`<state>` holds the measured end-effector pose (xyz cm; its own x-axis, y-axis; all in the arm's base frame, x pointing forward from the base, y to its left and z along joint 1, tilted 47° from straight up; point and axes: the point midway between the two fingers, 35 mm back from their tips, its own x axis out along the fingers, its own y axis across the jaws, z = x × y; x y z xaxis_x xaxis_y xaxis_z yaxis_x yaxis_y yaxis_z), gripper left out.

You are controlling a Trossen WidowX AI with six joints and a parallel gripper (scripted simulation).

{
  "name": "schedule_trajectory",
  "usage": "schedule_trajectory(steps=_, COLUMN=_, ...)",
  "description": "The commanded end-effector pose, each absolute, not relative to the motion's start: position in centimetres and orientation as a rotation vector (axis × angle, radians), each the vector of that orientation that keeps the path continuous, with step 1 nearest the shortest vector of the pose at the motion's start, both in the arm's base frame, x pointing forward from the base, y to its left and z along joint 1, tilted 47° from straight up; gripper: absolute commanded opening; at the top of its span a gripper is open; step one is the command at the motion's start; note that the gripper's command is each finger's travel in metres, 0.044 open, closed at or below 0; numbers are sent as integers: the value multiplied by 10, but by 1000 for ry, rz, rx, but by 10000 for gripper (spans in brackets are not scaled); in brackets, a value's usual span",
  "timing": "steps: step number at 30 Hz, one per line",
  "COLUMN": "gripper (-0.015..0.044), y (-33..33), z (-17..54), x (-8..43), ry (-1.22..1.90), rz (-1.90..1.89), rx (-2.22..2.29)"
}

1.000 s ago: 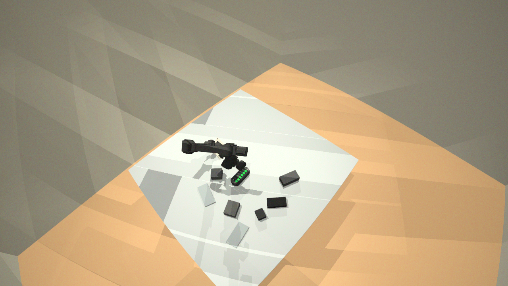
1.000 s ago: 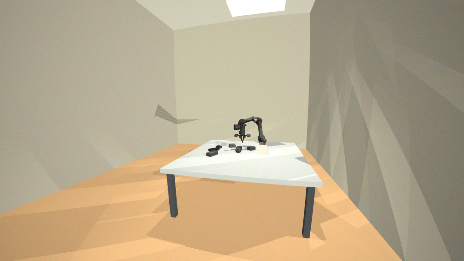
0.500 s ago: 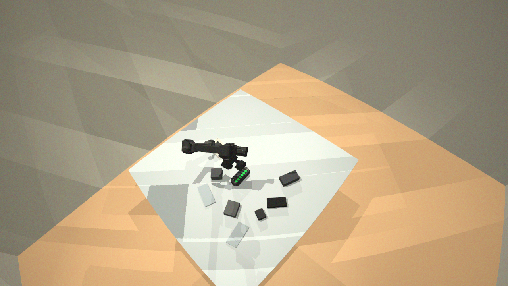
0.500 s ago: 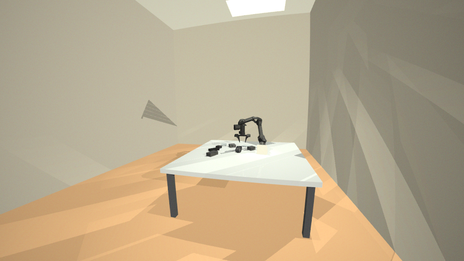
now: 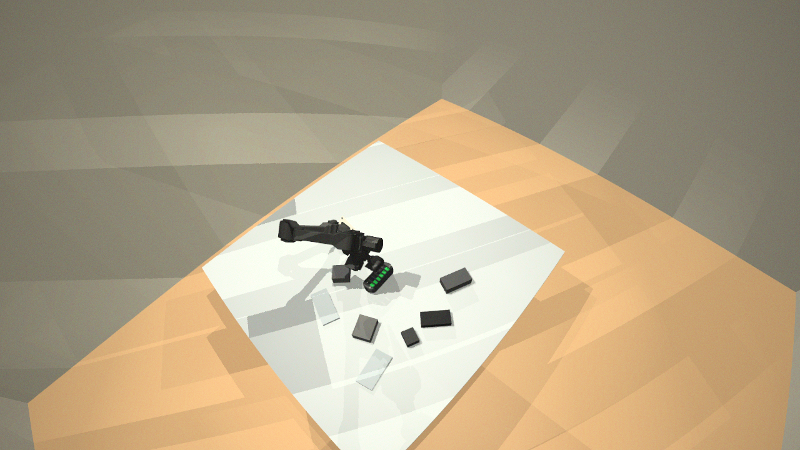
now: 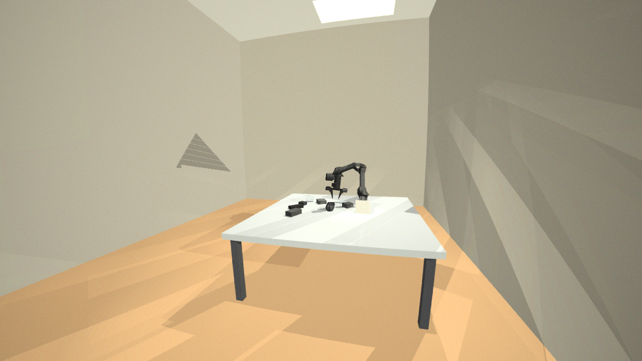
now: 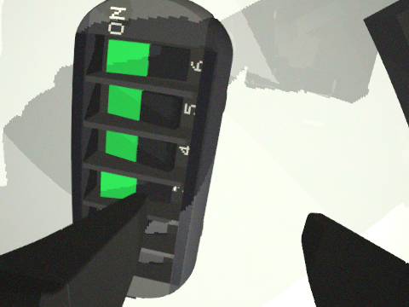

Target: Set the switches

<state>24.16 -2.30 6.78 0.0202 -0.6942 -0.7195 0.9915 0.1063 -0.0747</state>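
The dark grey controller unit point(image 5: 381, 278) point(image 6: 329, 206) point(image 7: 209, 94) sits on the bench with its switches facing up. In the wrist view it fills the left half, with "ON" marked beside the green ends. Switches 6, 5, 4 and 3 show green ends at the left and dark ends at the right; which ends are down is hard to tell. The left finger hides much of switches 2 and 1. The underside label is hidden. My gripper point(image 6: 335, 198) point(image 7: 227, 217) is open and empty, its left finger over the unit's lower part and its right finger beyond the unit's side.
A dark block point(image 5: 341, 273) is close left of the unit. Farther off lie a dark grey block point(image 5: 455, 280), a black block point(image 5: 435, 318), a small block point(image 5: 410, 337), a grey block point(image 5: 365, 327) and two pale plates point(image 5: 325, 307) point(image 5: 374, 369). A cream panel point(image 6: 362, 206) stands near the arm base.
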Motion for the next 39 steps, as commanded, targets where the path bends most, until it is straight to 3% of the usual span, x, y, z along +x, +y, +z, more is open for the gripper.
schedule_trajectory(steps=1, gripper=125, y=-38, z=71, x=239, ry=677, rz=-1340, rx=547)
schedule_trajectory(steps=6, gripper=0, y=-59, z=74, x=233, ry=620, rz=-1279, rx=560)
schedule_trajectory(steps=39, gripper=0, y=-93, z=51, x=228, ry=598, rz=-1252, rx=571)
